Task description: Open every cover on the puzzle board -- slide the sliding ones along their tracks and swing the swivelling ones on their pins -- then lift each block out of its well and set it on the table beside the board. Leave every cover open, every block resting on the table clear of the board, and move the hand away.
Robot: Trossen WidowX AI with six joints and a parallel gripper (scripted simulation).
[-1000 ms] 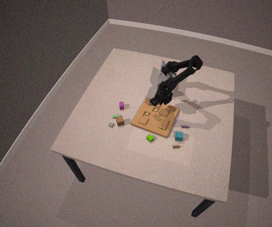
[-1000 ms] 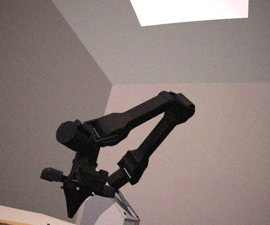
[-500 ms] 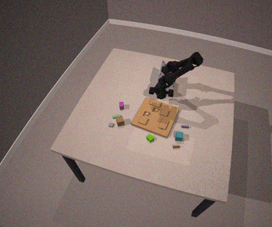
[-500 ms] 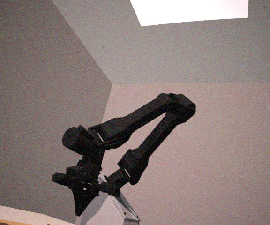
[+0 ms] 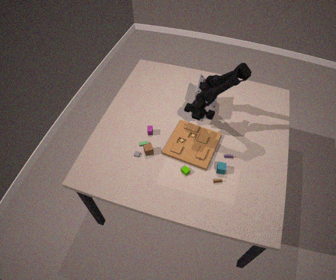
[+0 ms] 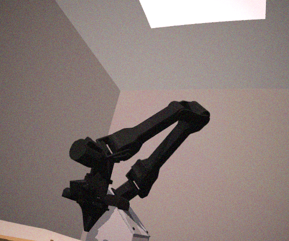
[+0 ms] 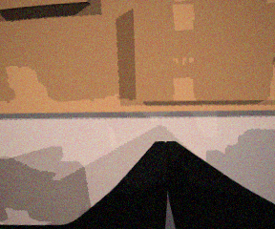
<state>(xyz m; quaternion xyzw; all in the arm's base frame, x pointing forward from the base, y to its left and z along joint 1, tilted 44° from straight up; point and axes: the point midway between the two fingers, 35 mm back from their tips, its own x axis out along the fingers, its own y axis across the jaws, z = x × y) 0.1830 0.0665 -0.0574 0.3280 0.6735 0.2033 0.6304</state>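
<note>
In the top view, the wooden puzzle board (image 5: 189, 147) (image 7: 80, 57) lies flat and turned at an angle on the pale table (image 5: 126, 181), just below and right of the middle of the frame. Four raised covers sit on it, and between the upper and lower ones on its left part two wells show open: one well (image 5: 192, 135) nearer the upper edge, the other well (image 5: 181, 140) lower and to the left, each with a small yellowish block inside. Above the board, in the upper right of the frame, the black arm (image 5: 222, 86) (image 6: 149, 127) folds back toward its pale mount (image 6: 116, 225), and the gripper (image 5: 199, 115) (image 6: 87, 230) (image 7: 164, 152) hangs near the board's upper edge, its jaws together with nothing between them. In the wrist view the fingertips point up from the bottom of the frame, over the table strip below the board's edge. Left of the board stand a magenta block (image 5: 150, 130), a green piece (image 5: 143, 143), a brown cube (image 5: 148, 149) and a small grey piece (image 5: 137, 154). A bright green block (image 5: 185, 170) lies below it; to its lower right are a purple piece (image 5: 228, 156), a teal cube (image 5: 221, 168) and an orange-brown piece (image 5: 217, 181).
</note>
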